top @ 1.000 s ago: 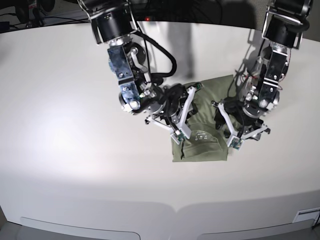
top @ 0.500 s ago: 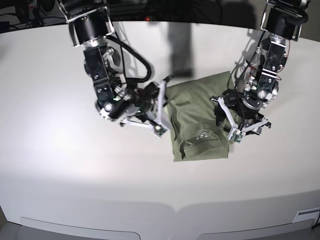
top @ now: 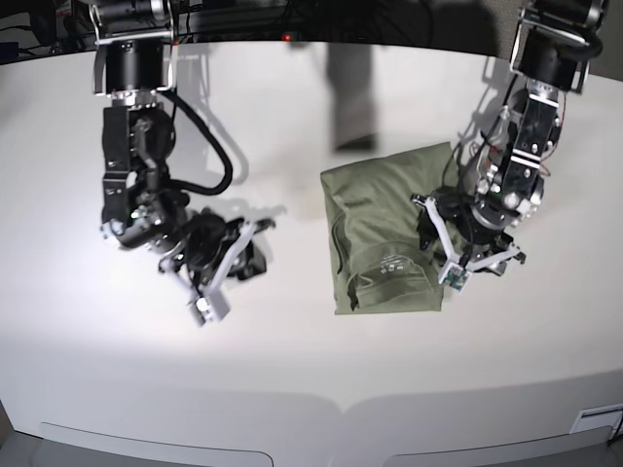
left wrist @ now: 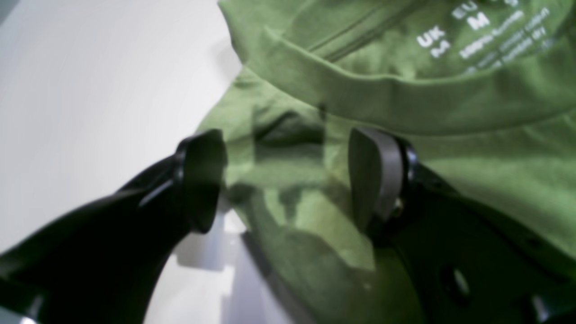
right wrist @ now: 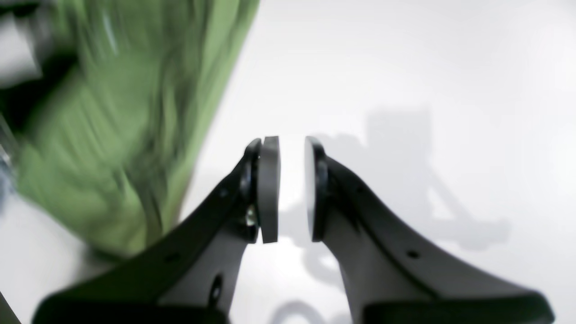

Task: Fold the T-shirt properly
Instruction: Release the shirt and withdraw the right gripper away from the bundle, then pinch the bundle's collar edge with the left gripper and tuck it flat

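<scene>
Straddling the folded T-shirt's (top: 384, 229) edge, left gripper (top: 450, 248) wide open, holding nothing; right gripper (top: 222, 270) nearly closed, empty, over table (top: 292, 370).

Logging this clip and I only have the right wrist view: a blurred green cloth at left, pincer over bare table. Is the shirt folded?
Observer: Yes, the base view shows the T-shirt as a compact folded rectangle on the table.
Operator: Where is the other arm?
Observer: The left pincer stands open over the shirt's edge, beside the collar.
Operator: Any label showing?
Observer: White size print shows inside the neck.
Operator: And my pincer?
Observer: The right pincer sits well clear of the shirt.
</scene>
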Robot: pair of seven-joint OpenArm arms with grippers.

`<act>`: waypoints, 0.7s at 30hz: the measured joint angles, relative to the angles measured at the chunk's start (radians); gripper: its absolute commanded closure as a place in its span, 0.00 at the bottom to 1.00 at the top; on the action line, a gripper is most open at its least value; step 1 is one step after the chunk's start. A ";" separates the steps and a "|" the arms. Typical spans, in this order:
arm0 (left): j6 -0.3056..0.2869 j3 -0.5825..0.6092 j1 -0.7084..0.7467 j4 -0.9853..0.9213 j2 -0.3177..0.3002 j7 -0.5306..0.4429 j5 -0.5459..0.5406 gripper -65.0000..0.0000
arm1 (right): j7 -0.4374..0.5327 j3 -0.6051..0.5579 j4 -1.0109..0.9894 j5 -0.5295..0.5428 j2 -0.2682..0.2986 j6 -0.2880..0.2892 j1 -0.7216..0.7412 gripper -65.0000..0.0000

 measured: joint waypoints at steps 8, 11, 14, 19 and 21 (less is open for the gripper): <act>0.003 0.000 -0.124 0.000 0.000 -0.001 -0.037 0.35 | 0.016 0.156 0.102 -0.003 -0.003 0.018 0.038 0.85; 0.016 -0.001 -0.142 0.004 0.000 0.108 -0.303 0.35 | 0.006 0.194 0.106 -0.003 -0.002 0.018 0.038 0.85; -0.006 0.000 -0.127 0.040 0.002 0.136 -0.484 0.35 | -0.008 0.215 0.106 -0.006 -0.003 0.018 0.036 0.85; -0.159 0.000 -0.063 0.142 0.009 0.093 -0.468 0.35 | -0.008 0.220 0.105 -0.006 0.012 0.018 0.036 0.85; -0.239 -0.001 -0.037 0.175 0.018 0.030 -0.444 0.35 | -0.009 0.220 0.105 -0.006 0.023 0.018 0.036 0.85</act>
